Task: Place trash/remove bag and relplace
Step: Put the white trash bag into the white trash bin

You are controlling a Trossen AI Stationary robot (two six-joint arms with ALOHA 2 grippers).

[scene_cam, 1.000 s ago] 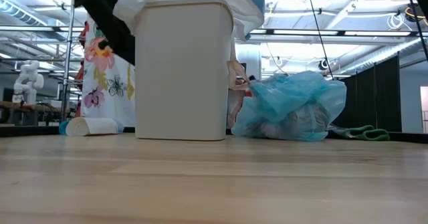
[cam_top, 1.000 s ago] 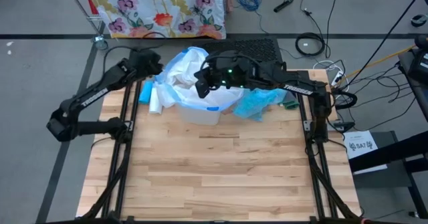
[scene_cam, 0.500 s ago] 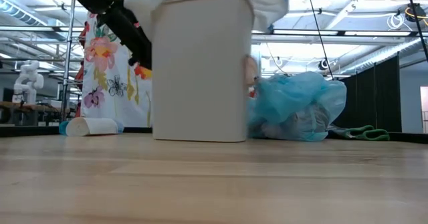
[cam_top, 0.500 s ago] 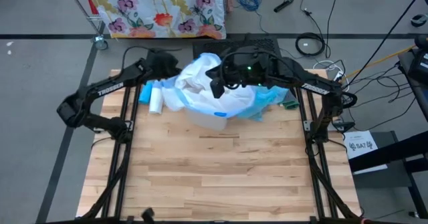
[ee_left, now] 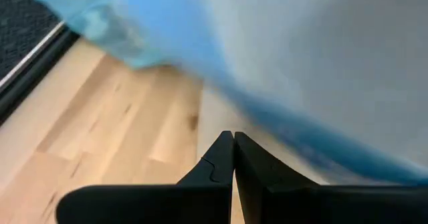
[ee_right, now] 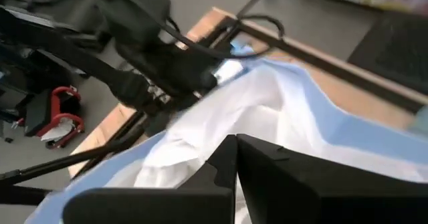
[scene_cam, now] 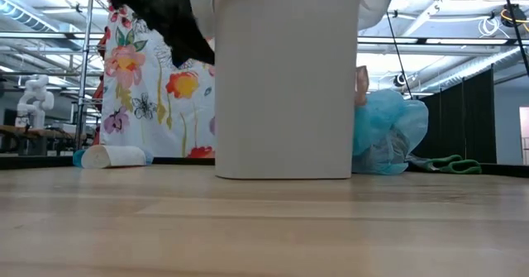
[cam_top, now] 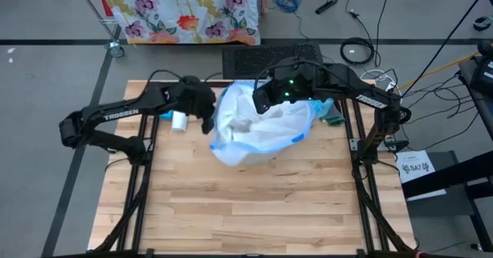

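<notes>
A white bin (scene_cam: 285, 78) is seen standing upright on the wooden table (cam_top: 254, 204), toward its far half and about midway between the 2 arms. A white bag with a blue hem (cam_top: 258, 127) is draped over the top of the bin and billows down its sides, so that in the high view the bin is almost wholly covered. In the low view the white plastic is seen folded over the bin's rim.

The left gripper (cam_top: 206, 113) is placed at the left side of the bag, touching the plastic. In the left wrist view its 2 fingers (ee_left: 217, 167) are pressed together with no gap, and whether any plastic is pinched between them cannot be told. The right gripper (cam_top: 263, 100) is placed at the far edge of the bag, above the bin. In the right wrist view its fingers (ee_right: 224, 164) are likewise closed tight against each other over the white plastic; a grip on the bag cannot be confirmed.

A filled light-blue bag (scene_cam: 388, 136) is set on the table just right of and behind the bin, partly hidden by it. A blue-and-white roll (scene_cam: 111, 156) lies on the table to the far left, well apart from the bin.
</notes>
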